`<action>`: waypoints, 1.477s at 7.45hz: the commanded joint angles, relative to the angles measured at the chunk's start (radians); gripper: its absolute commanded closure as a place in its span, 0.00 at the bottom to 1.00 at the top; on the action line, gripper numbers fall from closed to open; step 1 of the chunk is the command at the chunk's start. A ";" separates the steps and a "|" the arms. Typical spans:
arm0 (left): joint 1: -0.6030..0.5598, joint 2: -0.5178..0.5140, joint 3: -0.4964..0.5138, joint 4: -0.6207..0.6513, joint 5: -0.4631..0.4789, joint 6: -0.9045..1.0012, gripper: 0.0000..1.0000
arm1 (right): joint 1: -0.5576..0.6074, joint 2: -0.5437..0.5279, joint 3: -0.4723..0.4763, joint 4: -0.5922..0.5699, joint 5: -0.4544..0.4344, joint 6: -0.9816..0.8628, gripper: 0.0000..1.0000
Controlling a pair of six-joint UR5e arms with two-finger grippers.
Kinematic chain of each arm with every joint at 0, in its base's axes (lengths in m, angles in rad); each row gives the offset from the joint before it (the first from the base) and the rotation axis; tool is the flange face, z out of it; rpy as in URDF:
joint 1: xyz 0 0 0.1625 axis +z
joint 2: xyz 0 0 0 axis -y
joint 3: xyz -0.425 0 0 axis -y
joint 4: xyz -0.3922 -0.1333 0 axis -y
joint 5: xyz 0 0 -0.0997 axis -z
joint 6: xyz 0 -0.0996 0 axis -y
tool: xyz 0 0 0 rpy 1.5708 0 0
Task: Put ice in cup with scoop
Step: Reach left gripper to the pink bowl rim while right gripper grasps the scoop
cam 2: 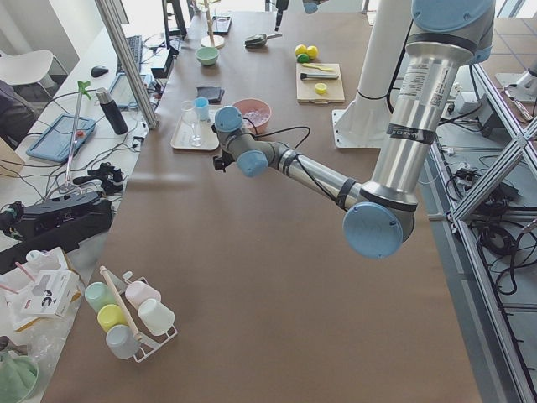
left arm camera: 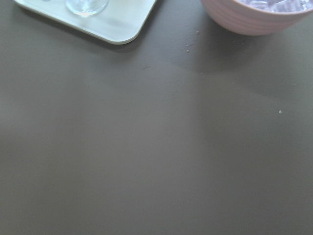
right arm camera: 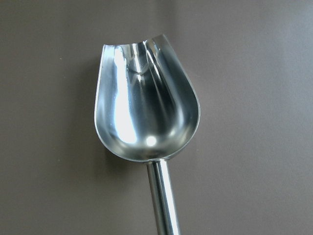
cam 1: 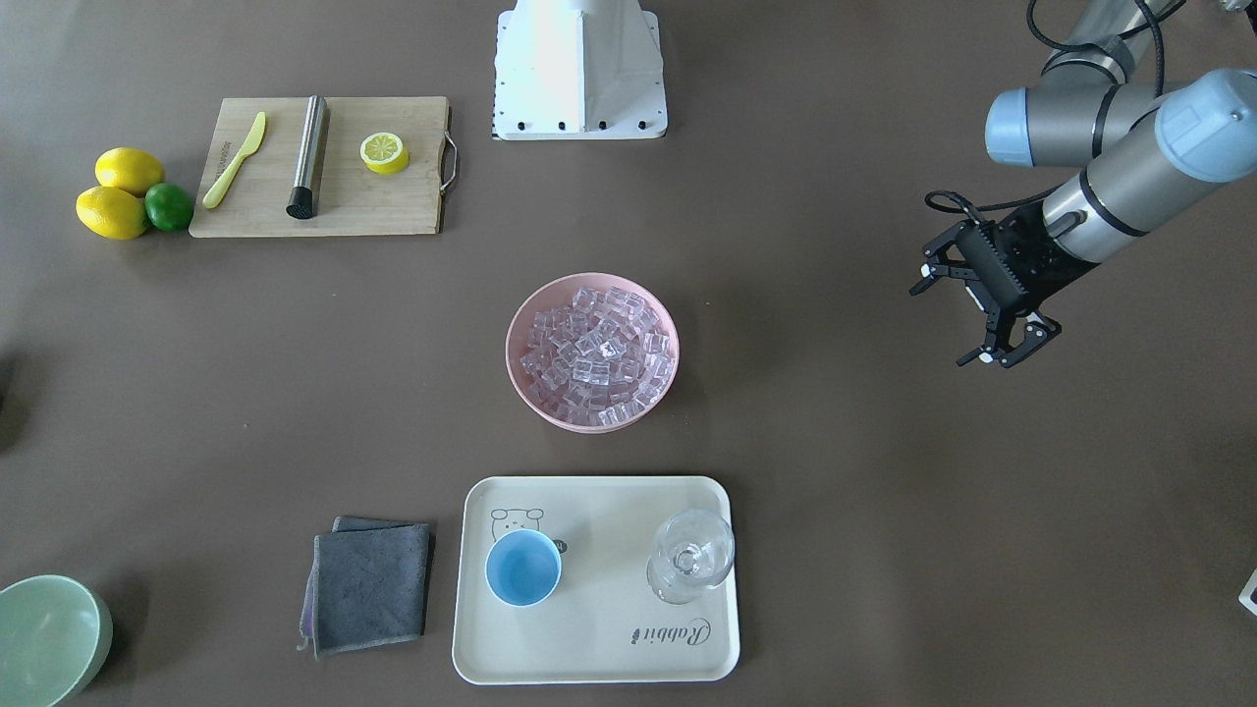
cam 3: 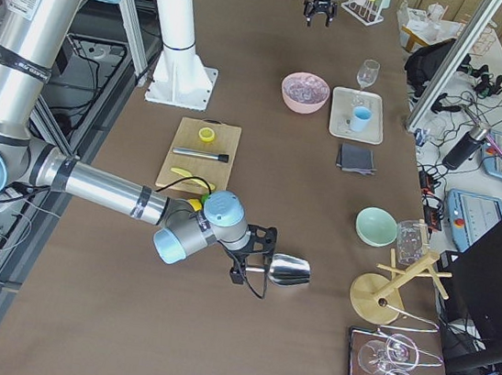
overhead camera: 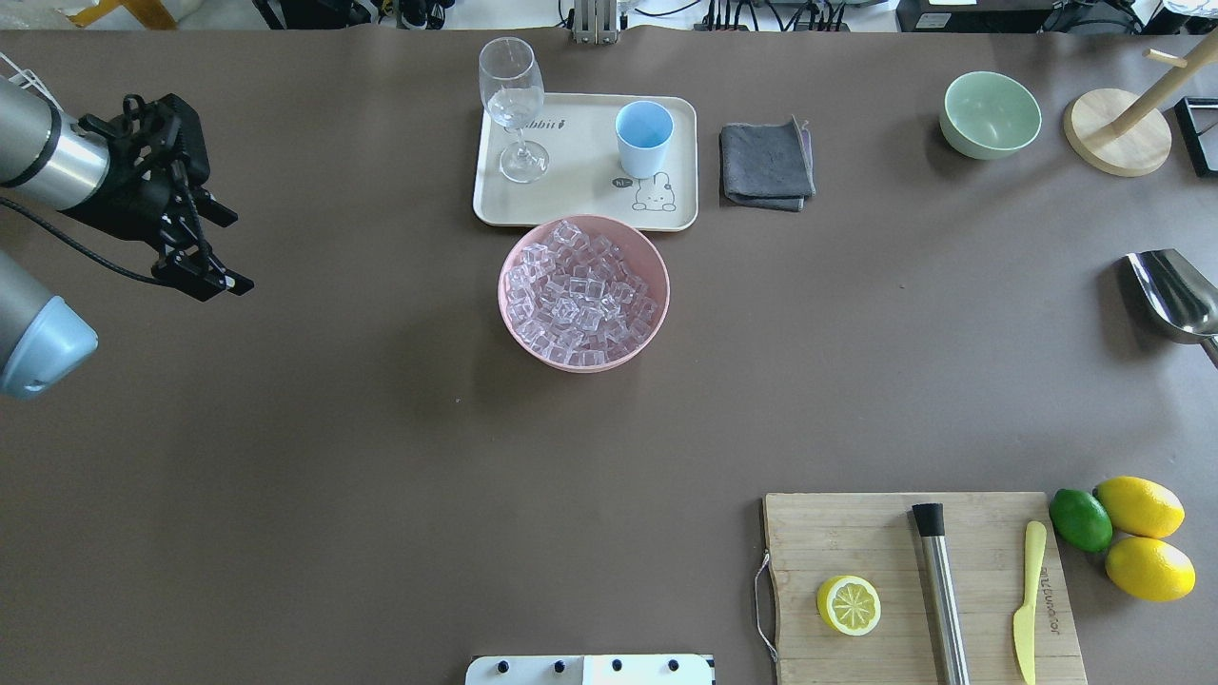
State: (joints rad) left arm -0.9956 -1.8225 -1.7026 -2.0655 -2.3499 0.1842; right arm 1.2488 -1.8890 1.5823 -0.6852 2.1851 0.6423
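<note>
Closest to the robot base we log a cutting board (overhead camera: 856,542) carrying a half lemon (overhead camera: 848,605), a steel cylinder (overhead camera: 942,599) and a yellow knife (overhead camera: 1028,614). Further out, mid-desk (overhead camera: 333,457), the pink bowl (overhead camera: 662,303) holds the ice (overhead camera: 580,295), heaped clear cubes. At about the same depth on the left, the left end effector (overhead camera: 233,249) hangs well apart from the bowl, released, fingers spread with nothing between them. On the right side the scoop (overhead camera: 1170,293) sits trough up. Its handle runs back to the right end effector (cam 3: 255,264), but we cannot tell if it is clenched. Farthest out, the blue cup (overhead camera: 644,138) stands upright on the tray (overhead camera: 580,181), just beyond the bowl, beside a stemmed glass (overhead camera: 514,105). A grey cloth (overhead camera: 764,164) lies beside the tray.
</note>
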 commanded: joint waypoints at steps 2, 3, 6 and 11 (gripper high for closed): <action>0.195 -0.075 0.020 -0.166 0.182 0.003 0.01 | -0.097 0.013 -0.064 0.095 -0.077 0.053 0.06; 0.196 -0.136 0.076 -0.165 0.196 0.082 0.01 | -0.109 0.013 -0.068 0.095 -0.097 0.051 0.10; 0.245 -0.224 0.175 -0.166 0.214 0.149 0.01 | -0.132 0.011 -0.081 0.108 -0.100 0.051 0.58; 0.345 -0.273 0.231 -0.222 0.322 0.141 0.01 | -0.129 0.004 -0.044 0.125 -0.059 0.033 1.00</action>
State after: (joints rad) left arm -0.6548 -2.0644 -1.5083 -2.2897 -2.0266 0.3279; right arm 1.1158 -1.8810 1.4964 -0.5564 2.0930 0.6863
